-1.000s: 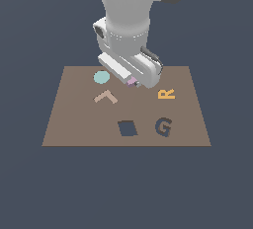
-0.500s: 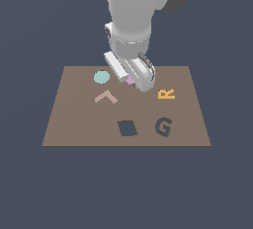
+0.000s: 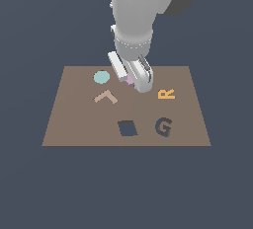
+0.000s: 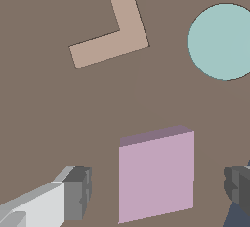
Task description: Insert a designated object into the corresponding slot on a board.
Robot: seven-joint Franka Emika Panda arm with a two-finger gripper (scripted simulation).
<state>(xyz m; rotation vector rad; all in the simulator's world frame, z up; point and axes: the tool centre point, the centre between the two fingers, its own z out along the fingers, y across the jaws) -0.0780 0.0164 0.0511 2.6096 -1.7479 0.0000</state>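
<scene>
In the wrist view the block (image 4: pixel 156 174) lies flat on the board (image 4: pixel 44 118) at the lower middle of the frame, directly between the two fingers of the spread gripper (image 4: pixel 158 192), with a gap on each side, not yet pinched.

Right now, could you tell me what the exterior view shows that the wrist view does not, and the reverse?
Only the exterior view shows the dark square slot, the G cut-out, the orange R and the whole board. Only the wrist view shows the full pink block sitting between the open gripper fingers, gaps on both sides. Both show the teal disc and tan L piece.
</scene>
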